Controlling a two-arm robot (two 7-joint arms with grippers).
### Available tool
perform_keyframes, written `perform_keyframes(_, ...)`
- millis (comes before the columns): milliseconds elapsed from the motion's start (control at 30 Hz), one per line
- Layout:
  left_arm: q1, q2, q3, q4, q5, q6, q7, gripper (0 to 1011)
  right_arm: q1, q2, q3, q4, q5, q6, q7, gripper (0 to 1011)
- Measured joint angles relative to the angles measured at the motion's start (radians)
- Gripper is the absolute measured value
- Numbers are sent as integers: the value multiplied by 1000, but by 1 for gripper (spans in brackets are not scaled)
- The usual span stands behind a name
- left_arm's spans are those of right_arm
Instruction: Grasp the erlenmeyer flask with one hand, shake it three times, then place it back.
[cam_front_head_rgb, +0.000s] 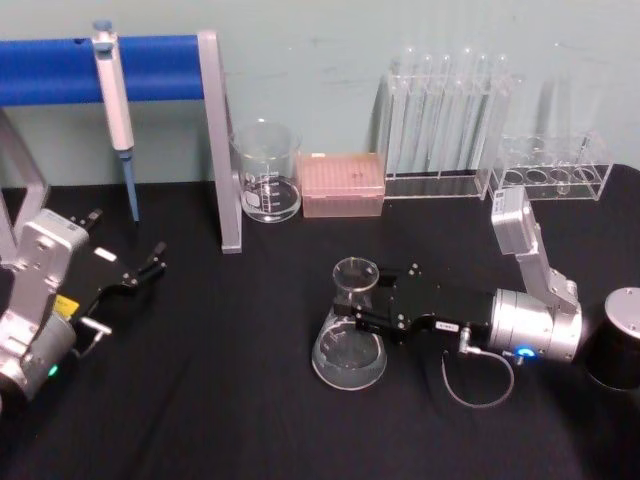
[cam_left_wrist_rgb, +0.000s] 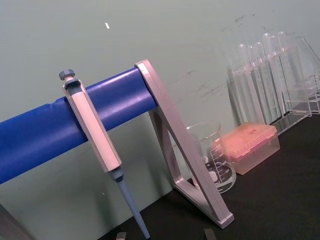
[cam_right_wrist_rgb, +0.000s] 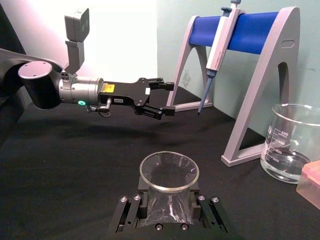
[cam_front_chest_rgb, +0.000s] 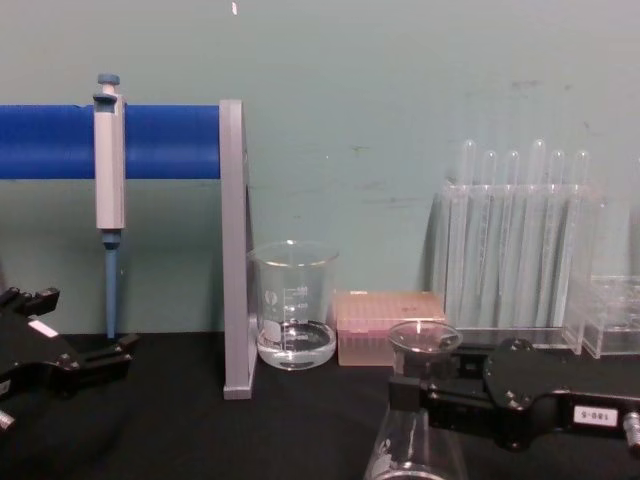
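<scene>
In the head view, the erlenmeyer flask (cam_front_head_rgb: 348, 350) was upright toward the front middle of the bench (cam_front_head_rgb: 220, 410), well apart from the back edge. The right gripper (cam_front_head_rgb: 362, 300) reached in from the bench's right side and was clamped on the flask's neck, one jaw on each side. The left gripper (cam_front_head_rgb: 148, 266) lay near the left edge, its fingers spread and holding nothing. Along the back edge stood a beaker (cam_front_head_rgb: 268, 175), a pink box (cam_front_head_rgb: 342, 185) just beside it, and a rack of test tubes (cam_front_head_rgb: 445, 120).

In the left wrist view, a pipette (cam_left_wrist_rgb: 92, 127) hung on the blue bar of a stand (cam_left_wrist_rgb: 192, 170), with the beaker behind the stand's grey leg.

In the right wrist view, the flask's round rim sat between the two black jaws, which pressed against the neck. The left gripper showed farther off, open, in front of the stand.

In the chest view, the flask's rim rose just above the right gripper's black body. The picture's lower edge cut off the base, so this view could not tell whether the flask rested on the bench.
</scene>
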Motion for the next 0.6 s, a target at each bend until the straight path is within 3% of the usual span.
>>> perform_keyframes(367,0,0,0,0,0,0,0,1001,0,0,0,0,0,0,-1,453)
perform_keyframes(600,0,0,0,0,0,0,0,1001,-30,3,34,-34,31,-1,-31,453)
